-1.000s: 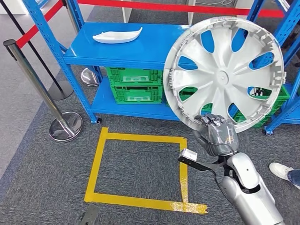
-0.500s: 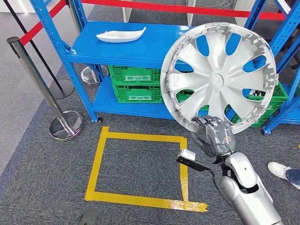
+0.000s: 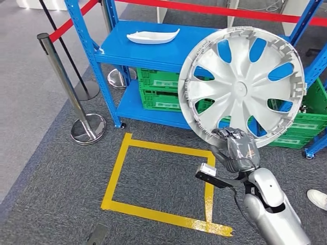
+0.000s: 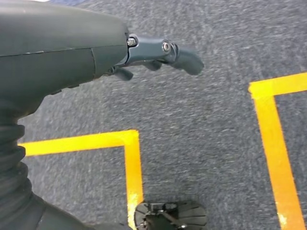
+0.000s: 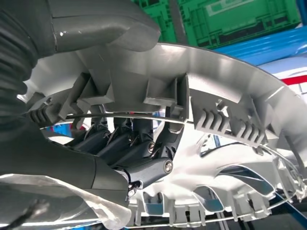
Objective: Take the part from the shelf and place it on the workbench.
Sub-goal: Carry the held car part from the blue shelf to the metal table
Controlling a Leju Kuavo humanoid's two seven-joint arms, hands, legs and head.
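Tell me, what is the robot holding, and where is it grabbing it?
The right hand holds the silver wheel cover by its lower rim, fingers hooked over the edge. The left hand holds nothing.

I see dark grey carpet underfoot, with a yellow tape rectangle at centre. At 12 o'clock stands a blue metal shelf, green crates stacked on its lower level. At 10 o'clock two chrome stanchions on round bases carry a red barrier belt, which also runs along the top at 1 o'clock
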